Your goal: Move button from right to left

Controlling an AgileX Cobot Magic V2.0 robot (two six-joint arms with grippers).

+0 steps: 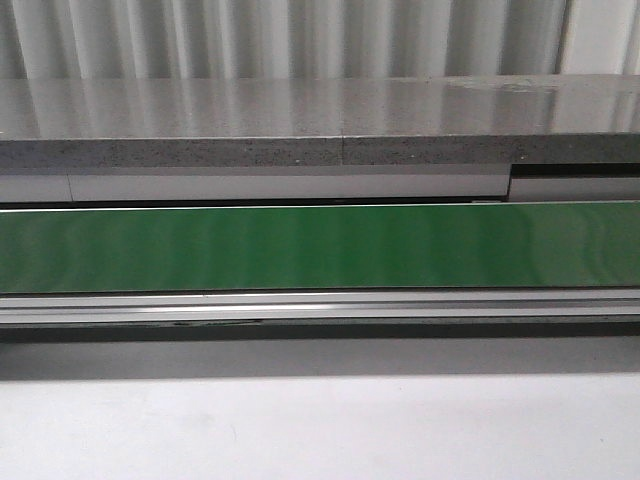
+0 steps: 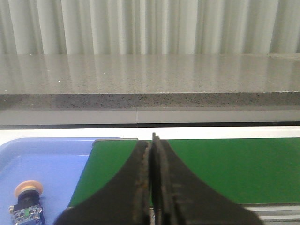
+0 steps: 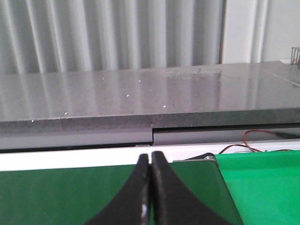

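Note:
A button (image 2: 27,204) with a pale orange round head, black body and blue-and-grey block lies in a blue tray (image 2: 51,164), seen only in the left wrist view, beside the end of the green conveyor belt (image 2: 243,168). My left gripper (image 2: 151,140) is shut and empty, above the belt, apart from the button. My right gripper (image 3: 150,157) is shut and empty above the belt (image 3: 56,197) near its other end. Neither gripper shows in the front view, where the belt (image 1: 320,248) carries nothing.
A grey speckled counter (image 1: 300,125) runs behind the belt, with a corrugated wall behind it. The belt's metal rail (image 1: 320,305) and a white table surface (image 1: 320,430) lie in front. A bright green surface (image 3: 267,187) and red wires (image 3: 255,136) sit beyond the belt's end.

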